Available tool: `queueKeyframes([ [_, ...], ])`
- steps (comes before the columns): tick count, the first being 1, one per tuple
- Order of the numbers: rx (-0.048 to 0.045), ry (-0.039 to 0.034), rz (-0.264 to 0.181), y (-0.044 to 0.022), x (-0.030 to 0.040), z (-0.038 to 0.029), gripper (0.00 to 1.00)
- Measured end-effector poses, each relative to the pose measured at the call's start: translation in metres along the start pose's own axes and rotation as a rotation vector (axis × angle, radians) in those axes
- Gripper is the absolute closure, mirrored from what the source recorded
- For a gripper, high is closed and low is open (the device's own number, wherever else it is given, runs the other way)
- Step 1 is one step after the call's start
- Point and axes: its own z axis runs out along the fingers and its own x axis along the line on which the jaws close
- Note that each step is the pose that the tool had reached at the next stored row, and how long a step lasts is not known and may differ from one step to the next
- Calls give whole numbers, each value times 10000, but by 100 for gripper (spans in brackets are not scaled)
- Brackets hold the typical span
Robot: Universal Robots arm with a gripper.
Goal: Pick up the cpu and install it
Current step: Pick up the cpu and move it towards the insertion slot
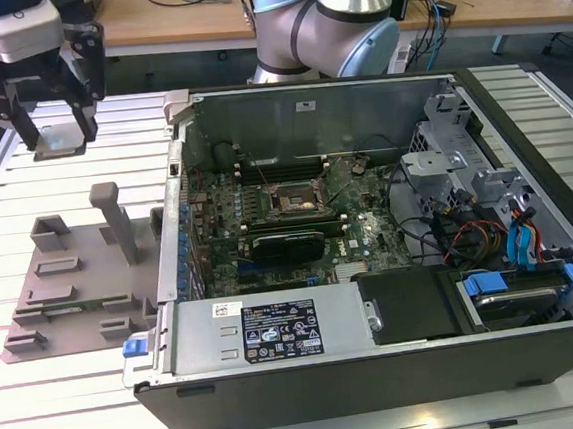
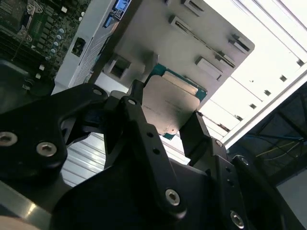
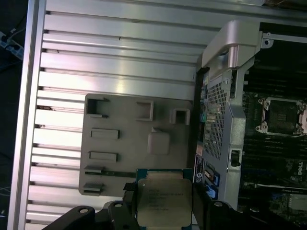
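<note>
Slatted aluminium tabletop (image 1: 42, 406) carries an open computer case (image 1: 307, 107), with the motherboard socket (image 1: 295, 200) exposed inside it. Your gripper (image 1: 57, 134) hangs above the table outside the case, off its far corner on the exterior view's left. Its two black fingers (image 3: 130, 211) clamp opposite edges of the cpu (image 3: 164, 201), silver top toward both wrist views. A grey parts tray (image 3: 129, 143) lies beside the case.

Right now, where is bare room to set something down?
Bare table slats lie between the grey fixture plate and the near edge, and beyond it near the gripper holding the cpu. The computer case interior is crowded.
</note>
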Motion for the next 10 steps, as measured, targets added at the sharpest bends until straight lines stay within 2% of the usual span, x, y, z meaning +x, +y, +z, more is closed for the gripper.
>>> queueKeyframes([
  [10,1,1,-2,-4,-32,78,45],
])
